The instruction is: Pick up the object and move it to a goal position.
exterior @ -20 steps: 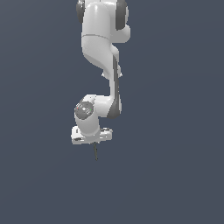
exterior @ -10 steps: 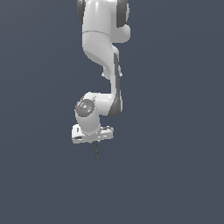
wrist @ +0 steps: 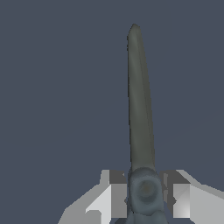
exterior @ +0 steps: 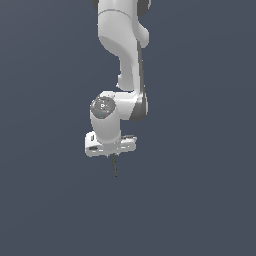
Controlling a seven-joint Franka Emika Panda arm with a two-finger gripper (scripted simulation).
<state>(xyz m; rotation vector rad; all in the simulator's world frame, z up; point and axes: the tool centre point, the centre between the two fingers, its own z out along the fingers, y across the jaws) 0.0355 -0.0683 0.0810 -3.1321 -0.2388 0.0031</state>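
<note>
Against plain grey, scissors (wrist: 141, 105) hang clamped between end effector (wrist: 145, 192) fingers.

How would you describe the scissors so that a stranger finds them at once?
Follow the white arm down to its gripper. The scissors hang there, clamped between the fingers. Only thin dark grey blades show, the sole dark sliver below the white gripper.

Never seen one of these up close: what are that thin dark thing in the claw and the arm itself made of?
The scissors' blades look like dull grey metal: smooth, tapering, with a faint sheen. The arm looks like glossy white plastic or painted casing, with soft highlights. Both are simulator renders, so these are guesses.
</note>
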